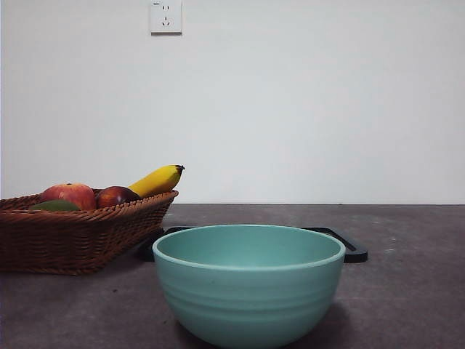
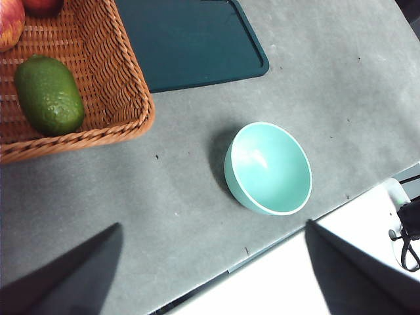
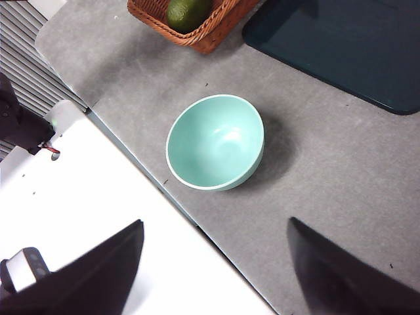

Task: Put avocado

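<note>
The dark green avocado (image 2: 49,95) lies in a brown wicker basket (image 2: 125,72) at the table's left; its top shows in the front view (image 1: 55,206) and it shows in the right wrist view (image 3: 186,12). An empty teal bowl (image 1: 248,283) stands near the front edge, also in the left wrist view (image 2: 269,168) and the right wrist view (image 3: 216,142). My left gripper (image 2: 213,272) is open, high above the table, nothing between its jaws. My right gripper (image 3: 216,269) is open, high over the table's edge, empty. Neither arm shows in the front view.
The basket (image 1: 80,233) also holds two red apples (image 1: 69,195) and a yellow banana (image 1: 157,180). A dark flat tray (image 1: 349,247) lies behind the bowl, also in the left wrist view (image 2: 190,39). A white platform (image 3: 85,216) borders the table's front edge.
</note>
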Robot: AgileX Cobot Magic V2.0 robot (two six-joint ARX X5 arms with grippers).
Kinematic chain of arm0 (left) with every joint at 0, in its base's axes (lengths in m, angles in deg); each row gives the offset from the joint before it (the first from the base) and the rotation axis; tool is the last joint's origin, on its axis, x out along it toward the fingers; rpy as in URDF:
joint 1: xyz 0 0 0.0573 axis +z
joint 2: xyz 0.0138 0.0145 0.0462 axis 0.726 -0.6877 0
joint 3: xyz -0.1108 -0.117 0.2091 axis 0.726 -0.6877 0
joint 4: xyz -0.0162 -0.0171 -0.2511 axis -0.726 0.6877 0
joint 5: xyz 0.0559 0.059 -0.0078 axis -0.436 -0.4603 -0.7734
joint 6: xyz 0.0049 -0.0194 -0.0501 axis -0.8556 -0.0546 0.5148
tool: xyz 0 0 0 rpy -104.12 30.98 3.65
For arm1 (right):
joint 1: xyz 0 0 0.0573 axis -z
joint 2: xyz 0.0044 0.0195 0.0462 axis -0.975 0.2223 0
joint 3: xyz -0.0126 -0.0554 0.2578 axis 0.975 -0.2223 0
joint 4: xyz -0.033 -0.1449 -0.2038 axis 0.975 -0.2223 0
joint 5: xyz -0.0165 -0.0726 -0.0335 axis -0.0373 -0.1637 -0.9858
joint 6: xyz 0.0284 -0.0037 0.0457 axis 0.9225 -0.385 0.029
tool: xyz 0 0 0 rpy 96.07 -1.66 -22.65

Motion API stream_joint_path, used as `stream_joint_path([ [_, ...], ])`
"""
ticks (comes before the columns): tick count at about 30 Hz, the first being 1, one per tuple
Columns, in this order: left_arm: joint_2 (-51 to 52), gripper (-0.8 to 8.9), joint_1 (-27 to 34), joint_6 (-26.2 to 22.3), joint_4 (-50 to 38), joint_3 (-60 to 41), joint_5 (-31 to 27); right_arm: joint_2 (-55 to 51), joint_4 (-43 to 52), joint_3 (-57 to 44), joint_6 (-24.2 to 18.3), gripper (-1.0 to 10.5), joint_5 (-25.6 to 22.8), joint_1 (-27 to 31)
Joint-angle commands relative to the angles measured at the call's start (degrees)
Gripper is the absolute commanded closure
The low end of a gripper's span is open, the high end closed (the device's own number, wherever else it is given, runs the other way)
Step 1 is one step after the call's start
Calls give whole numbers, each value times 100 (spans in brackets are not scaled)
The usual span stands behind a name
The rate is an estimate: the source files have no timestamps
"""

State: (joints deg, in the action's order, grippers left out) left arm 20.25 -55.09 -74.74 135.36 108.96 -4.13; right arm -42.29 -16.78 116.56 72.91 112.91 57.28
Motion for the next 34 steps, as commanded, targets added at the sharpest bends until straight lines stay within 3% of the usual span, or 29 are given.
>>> stream_joint_path([
  [1, -50, 345, -15, 28, -107, 107, 9, 31, 55, 103, -44, 577, 13, -35],
  [14, -1261, 350, -52, 98, -1071, 210, -737, 146, 98, 103, -44, 577, -13, -35],
  [24, -3091, 357, -444, 2, -1895, 623, -2002, 256, 103, 103, -44, 577, -61, -35],
  [34, -4496, 359, -745, -37, -2673, 649, -2896, 284, 98, 103, -42, 577, -138, -35],
])
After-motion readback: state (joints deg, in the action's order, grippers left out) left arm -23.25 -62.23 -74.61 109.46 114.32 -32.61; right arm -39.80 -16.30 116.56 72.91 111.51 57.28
